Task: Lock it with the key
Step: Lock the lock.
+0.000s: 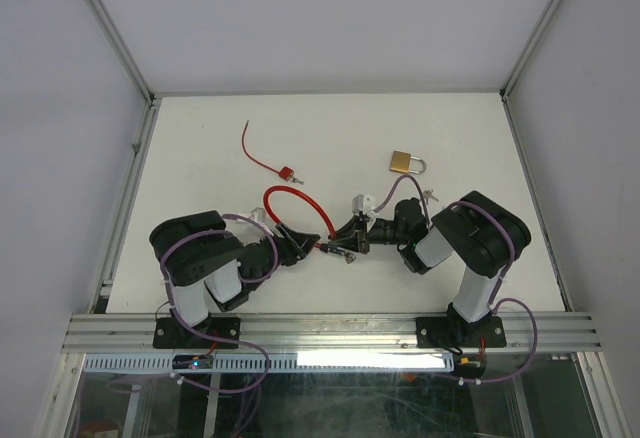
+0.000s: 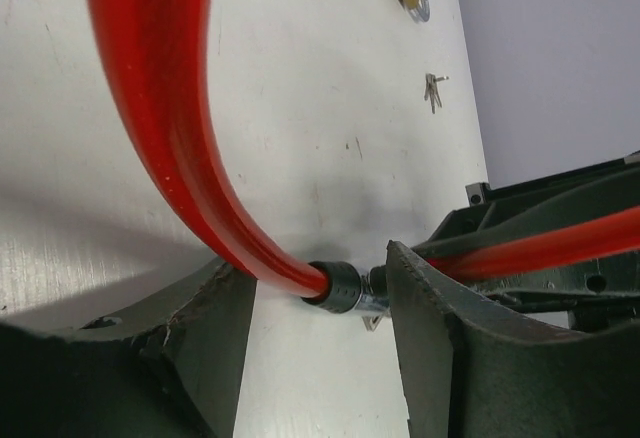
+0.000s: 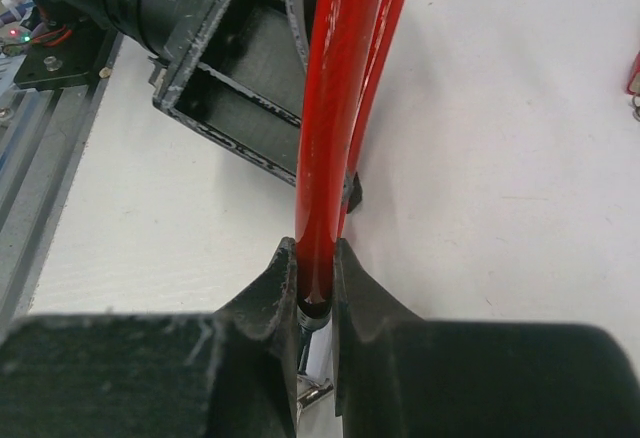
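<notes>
While the red cable (image 1: 287,189) lay looped, left tool (image 2: 320,288): stood open around its black end (image 2: 338,288)
Right tool (image 3: 315,258): pinched that cable tight

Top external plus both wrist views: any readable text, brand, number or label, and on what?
No readable text in any view.
brass padlock: face too small and blurred, any stamp is unreadable.
red cable lock: no print visible on the sleeve or the black end piece.
electronics plate by the arm base: a lit LED shows, any markings are too small to read.
</notes>
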### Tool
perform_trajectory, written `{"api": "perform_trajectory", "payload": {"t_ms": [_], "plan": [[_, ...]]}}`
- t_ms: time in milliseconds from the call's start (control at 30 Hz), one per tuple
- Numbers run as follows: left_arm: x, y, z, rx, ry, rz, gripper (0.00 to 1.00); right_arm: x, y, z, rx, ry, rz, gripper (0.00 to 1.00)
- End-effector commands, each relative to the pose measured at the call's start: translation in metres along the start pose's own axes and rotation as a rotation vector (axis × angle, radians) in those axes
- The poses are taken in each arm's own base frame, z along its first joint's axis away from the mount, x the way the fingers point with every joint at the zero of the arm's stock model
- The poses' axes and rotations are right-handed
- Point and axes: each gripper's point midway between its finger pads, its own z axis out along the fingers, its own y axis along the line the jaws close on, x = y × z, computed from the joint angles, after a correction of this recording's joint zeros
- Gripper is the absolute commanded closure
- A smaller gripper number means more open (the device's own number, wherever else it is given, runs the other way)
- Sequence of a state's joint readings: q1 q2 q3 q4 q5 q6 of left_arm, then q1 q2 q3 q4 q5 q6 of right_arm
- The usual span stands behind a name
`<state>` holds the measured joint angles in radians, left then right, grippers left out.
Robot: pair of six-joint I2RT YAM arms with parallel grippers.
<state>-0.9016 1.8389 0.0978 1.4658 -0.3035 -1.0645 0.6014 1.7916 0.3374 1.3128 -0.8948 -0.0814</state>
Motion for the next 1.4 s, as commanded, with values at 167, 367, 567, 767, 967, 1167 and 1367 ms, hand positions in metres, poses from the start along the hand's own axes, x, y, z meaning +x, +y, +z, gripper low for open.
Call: {"api": "perform_trajectory", "payload": {"t_ms": [167, 367, 567, 767, 967, 1167, 1367], "plan": [[-0.021, -0.063, -0.025, 0.266, -0.028, -0.014, 0.45, 0.005, -0.014, -0.006, 0.054, 0.033, -0.001, 1.0], [-0.015, -0.054, -0.035, 0.219, 0.021, 0.059, 0.42, 0.004, -0.016, -0.007, 0.06, 0.031, -0.004, 1.0], [-0.024, -0.062, -0.041, 0.197, 0.027, 0.21, 0.41, 0.005, -0.016, -0.008, 0.058, 0.033, -0.003, 1.0], [-0.034, -0.103, -0.06, 0.387, -0.008, 0.394, 0.41, 0.006, -0.016, -0.007, 0.055, 0.036, 0.005, 1.0], [-0.027, -0.124, -0.062, 0.539, -0.015, 0.516, 0.31, 0.006, -0.015, -0.007, 0.051, 0.037, 0.007, 1.0], [-0.038, -0.135, -0.063, 0.594, -0.106, 0.469, 0.02, 0.008, -0.015, -0.007, 0.046, 0.04, 0.012, 1.0], [-0.041, -0.136, -0.058, 0.593, -0.128, 0.423, 0.01, 0.01, -0.015, -0.007, 0.043, 0.043, 0.017, 1.0]]}}
